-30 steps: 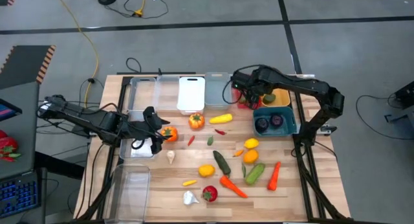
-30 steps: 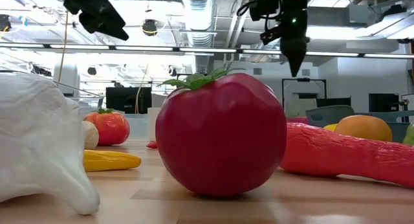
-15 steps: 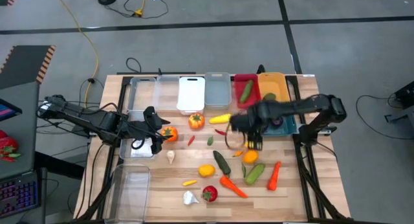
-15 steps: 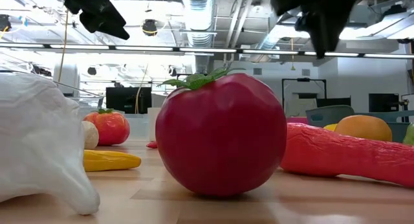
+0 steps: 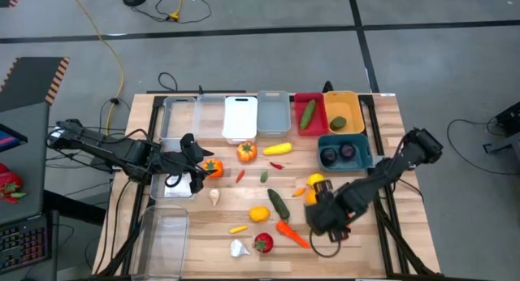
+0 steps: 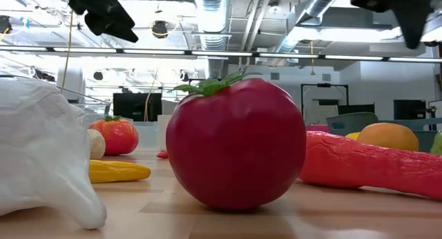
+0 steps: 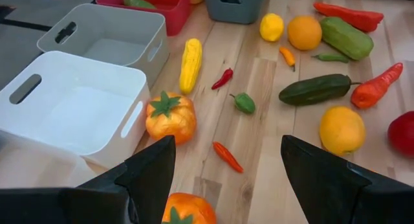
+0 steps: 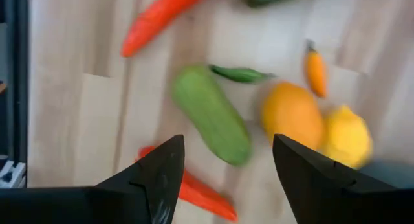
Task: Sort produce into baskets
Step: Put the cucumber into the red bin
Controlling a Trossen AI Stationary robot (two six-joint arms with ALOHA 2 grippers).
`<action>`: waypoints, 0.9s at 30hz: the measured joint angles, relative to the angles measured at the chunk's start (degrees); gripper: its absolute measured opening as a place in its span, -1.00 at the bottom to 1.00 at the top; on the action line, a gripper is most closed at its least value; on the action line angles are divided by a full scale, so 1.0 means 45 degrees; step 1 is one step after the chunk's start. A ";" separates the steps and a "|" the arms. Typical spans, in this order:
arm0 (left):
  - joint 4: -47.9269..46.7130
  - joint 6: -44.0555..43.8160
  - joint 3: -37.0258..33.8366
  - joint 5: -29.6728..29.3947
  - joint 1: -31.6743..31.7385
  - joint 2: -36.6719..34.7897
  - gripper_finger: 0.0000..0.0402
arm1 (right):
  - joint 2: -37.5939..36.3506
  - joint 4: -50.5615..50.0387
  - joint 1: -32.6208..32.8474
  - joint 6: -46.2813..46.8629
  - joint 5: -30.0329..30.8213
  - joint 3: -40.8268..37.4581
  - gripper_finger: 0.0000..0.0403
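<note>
1. Grey floor and cables are seen around a light wooden table [image 5: 382, 118]; produce is scattered over its middle.
2. At the left, the left gripper [image 5: 195, 163] is held high over the table, fingers spread and empty, just beside an orange tomato [image 5: 213, 168]. A clear bin [image 5: 162, 236] lies at the near left corner.
3. Along the far edge a row of baskets is set: clear bins, a white basket [image 5: 240, 117], a grey basket [image 5: 273, 112], a red basket [image 5: 301, 102] holding a green cucumber [image 5: 308, 114], and an orange-yellow basket [image 5: 351, 102].
4. A teal basket [image 5: 366, 151] with two purple rounds [image 5: 338, 153] sits in front of the orange-yellow one.
5. In the middle a yellow corn [image 5: 277, 149], a dark cucumber [image 5: 279, 204], a lemon [image 5: 259, 213], a red tomato [image 5: 263, 243] and white garlic [image 5: 238, 248] are noted.
6. To the right, the right gripper [image 5: 325, 218] is poised over the loose produce, fingers spread, nothing held; a light green cucumber [image 8: 210, 114] lies below it.
</note>
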 joint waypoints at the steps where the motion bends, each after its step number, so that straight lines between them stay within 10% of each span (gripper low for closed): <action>1: 0.0000 -0.0001 0.0000 0.0000 0.0000 0.0000 0.33 | -0.0004 0.0400 0.0166 0.0001 0.0004 -0.0233 0.31; 27: -0.0005 -0.0142 0.0000 0.0000 0.0000 0.0000 0.33 | 0.0000 0.4117 0.0440 -0.0043 0.0342 -0.3662 0.31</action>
